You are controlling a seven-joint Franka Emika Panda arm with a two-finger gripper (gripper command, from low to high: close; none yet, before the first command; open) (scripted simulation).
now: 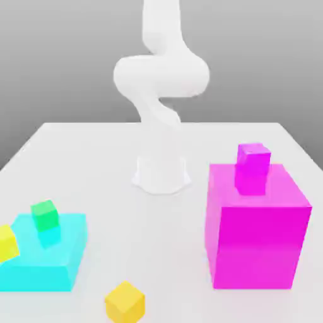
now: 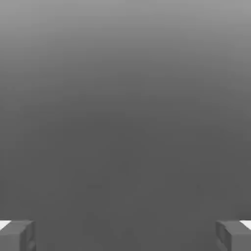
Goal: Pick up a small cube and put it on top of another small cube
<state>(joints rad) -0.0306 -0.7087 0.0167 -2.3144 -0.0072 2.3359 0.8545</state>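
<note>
White table (image 1: 94,158) under grey backdrop; two big blocks, cyan (image 1: 44,258) and magenta (image 1: 255,233); four small cubes: green (image 1: 45,215) on cyan, purple (image 1: 253,165) on magenta, two yellow (image 1: 125,301) (image 1: 6,243); claw (image 2: 125,235) spread wide, empty, touching nothing.

The white arm (image 1: 161,82) rises from its round base (image 1: 161,173), coils back in a bend, then climbs past the exterior view's upper edge. In the hand view the tool (image 2: 125,235) has its two grey fingers (image 2: 17,235) spread wide, nothing between them.
</note>
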